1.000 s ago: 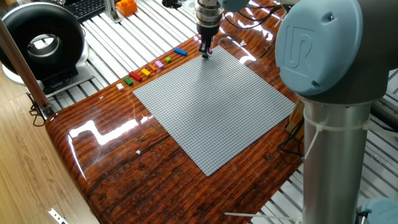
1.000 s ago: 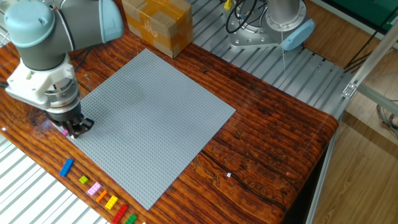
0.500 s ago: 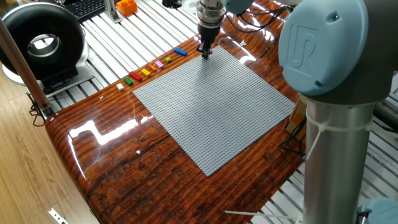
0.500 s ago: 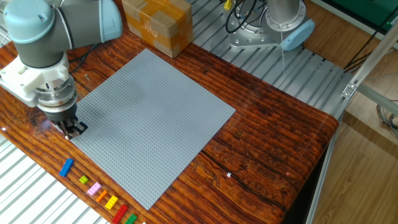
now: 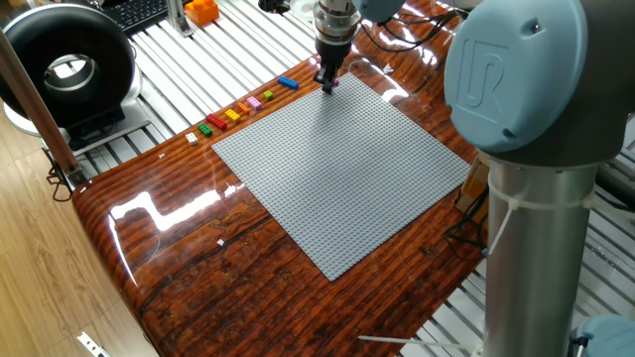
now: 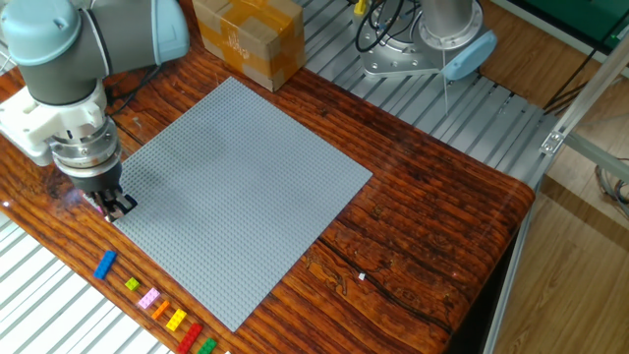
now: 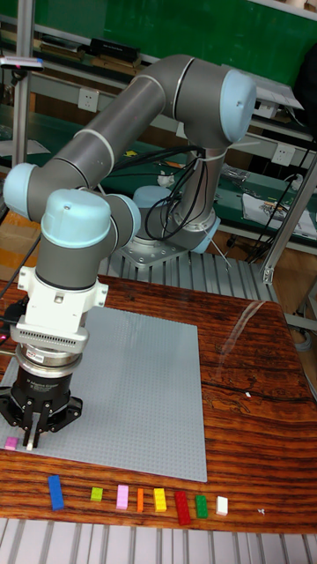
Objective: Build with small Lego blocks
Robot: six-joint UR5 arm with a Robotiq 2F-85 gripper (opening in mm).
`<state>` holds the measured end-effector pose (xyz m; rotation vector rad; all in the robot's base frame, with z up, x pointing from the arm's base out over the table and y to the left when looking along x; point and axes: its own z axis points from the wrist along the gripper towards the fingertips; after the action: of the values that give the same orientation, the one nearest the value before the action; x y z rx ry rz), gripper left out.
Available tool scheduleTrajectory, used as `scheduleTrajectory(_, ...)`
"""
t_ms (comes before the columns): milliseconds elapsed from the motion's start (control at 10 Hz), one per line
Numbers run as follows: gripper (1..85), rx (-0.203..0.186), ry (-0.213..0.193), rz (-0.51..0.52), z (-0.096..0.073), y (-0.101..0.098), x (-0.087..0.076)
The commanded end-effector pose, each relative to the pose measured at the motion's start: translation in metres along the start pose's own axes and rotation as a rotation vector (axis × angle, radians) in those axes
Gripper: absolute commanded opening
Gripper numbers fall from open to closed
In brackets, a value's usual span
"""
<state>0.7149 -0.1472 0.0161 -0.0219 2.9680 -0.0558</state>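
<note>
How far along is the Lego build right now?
Done: very little; no stacked structure shows on the grey baseplate. In hand: the gripper is low at the baseplate's corner with a pink brick right beside it; whether the jaws hold it, or it is seated on studs, I cannot tell. Left: the row of eight bricks along the table edge, blue through white, waits untouched.

Colours on the bench, all three views

Baseplate (image 5: 337, 164): plain grey, fine studded texture. Table (image 5: 189, 248): glossy red-brown wood, dark grain streaks. Row of small Lego blocks in the tall view: blue (image 7: 55, 493), lime green (image 7: 97, 495), pink (image 7: 122, 497), orange (image 7: 140, 500), yellow (image 7: 159, 500), red (image 7: 181, 507), green (image 7: 201, 506), white (image 7: 222, 505). One more pink block (image 7: 11, 443) lies just inside the plate's corner. Arm (image 7: 132, 115): grey tubes, pale blue joint caps. Gripper (image 7: 33, 441): black. Cardboard box (image 6: 248, 37): tan.
</note>
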Motion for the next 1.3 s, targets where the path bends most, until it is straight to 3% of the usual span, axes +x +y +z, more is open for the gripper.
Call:
scheduleTrajectory(0, 1.0, -0.007, 0.003, 0.038, -0.0017, -0.0031, 0.0027)
scheduleTrajectory(1200, 1.0, -0.025, -0.001, 0.040, 0.0040, -0.0089, 0.0104)
